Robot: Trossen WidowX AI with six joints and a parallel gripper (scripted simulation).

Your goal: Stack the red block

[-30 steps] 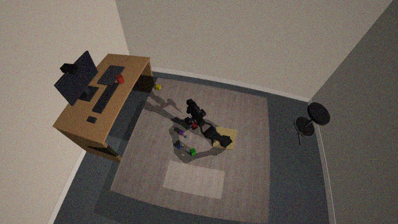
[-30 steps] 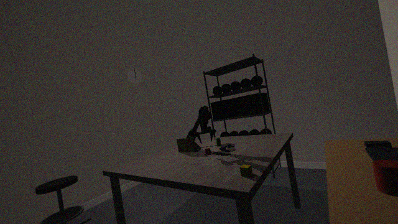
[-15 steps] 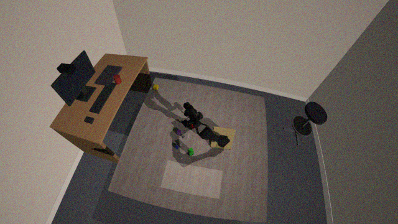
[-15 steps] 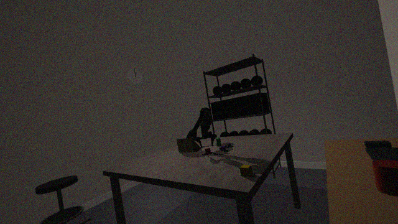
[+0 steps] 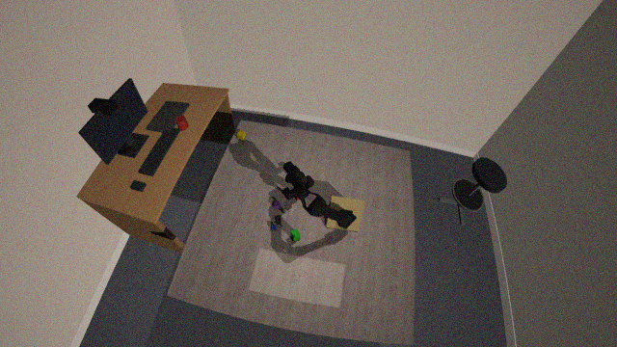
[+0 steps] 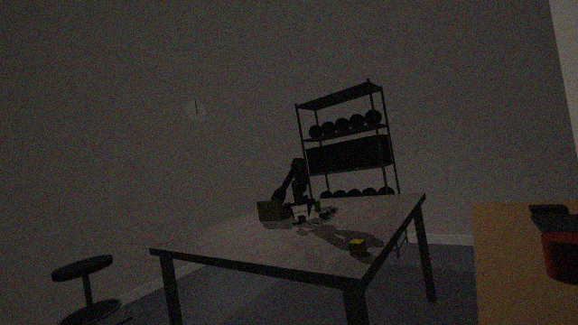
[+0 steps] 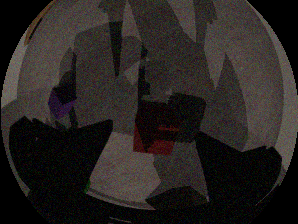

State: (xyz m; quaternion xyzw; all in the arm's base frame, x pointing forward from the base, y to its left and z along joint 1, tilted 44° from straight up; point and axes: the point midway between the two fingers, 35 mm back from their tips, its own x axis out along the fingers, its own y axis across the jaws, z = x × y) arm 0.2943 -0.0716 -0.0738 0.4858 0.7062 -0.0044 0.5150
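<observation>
The red block lies on the table, low between the fingertips in the exterior view. In the wrist view it is just beyond the gap between them, partly dark with shadow. My gripper is open and empty, close above the block; whether the tips reach down beside it is unclear. The green tower stands apart from the red block; only a green sliver shows behind the left finger in the wrist view. Its number of blocks cannot be told.
A dark piece is right beside the red block. A purple object and a blue one lie among dark pieces between tower and gripper. A yellow block is at a table corner. A tan box is by the arm's base.
</observation>
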